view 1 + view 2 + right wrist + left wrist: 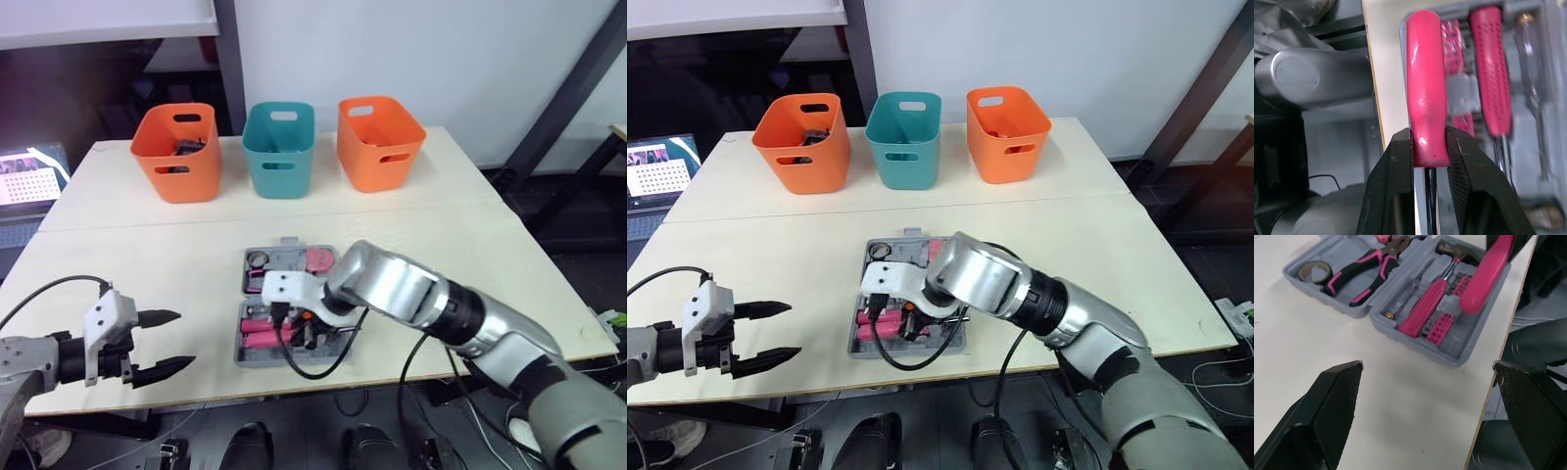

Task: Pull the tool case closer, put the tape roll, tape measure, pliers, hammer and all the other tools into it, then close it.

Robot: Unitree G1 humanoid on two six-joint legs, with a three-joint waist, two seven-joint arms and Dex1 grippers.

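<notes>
Head view:
- Right gripper (281, 315): over the near half of the case (239, 345), reaching in from the right. The arm covers much of the case's right side.
- Left gripper (182, 340): fingers spread apart, empty, above bare table (147, 245), well to the left of the case.
- Case: grey, open flat, near the front edge of the table, pink tools in its trays.
- Cable (315, 370): black loop from the right wrist, hanging across the near edge of the case.
- Bins, back row: orange (178, 157) with dark items inside, teal (279, 152), orange (380, 145).
- Screen (661, 164): left of the table, lit, showing a grid too small to read.

Left wrist view:
- Pliers (1361, 271): pink and black grips, in the far tray.
- Tape roll (1315, 270): dark, just beside the pliers, in the same tray.
- Hammer (1422, 308): pink grip, in the near tray beside a pink rack of bits (1447, 319).
- Handle (1484, 279): pink, blurred, tilted above the near tray.

Right wrist view:
- Right gripper: both fingers (1396, 161) clamped on the end of the handle, which lies over the case's outer edge.
</notes>
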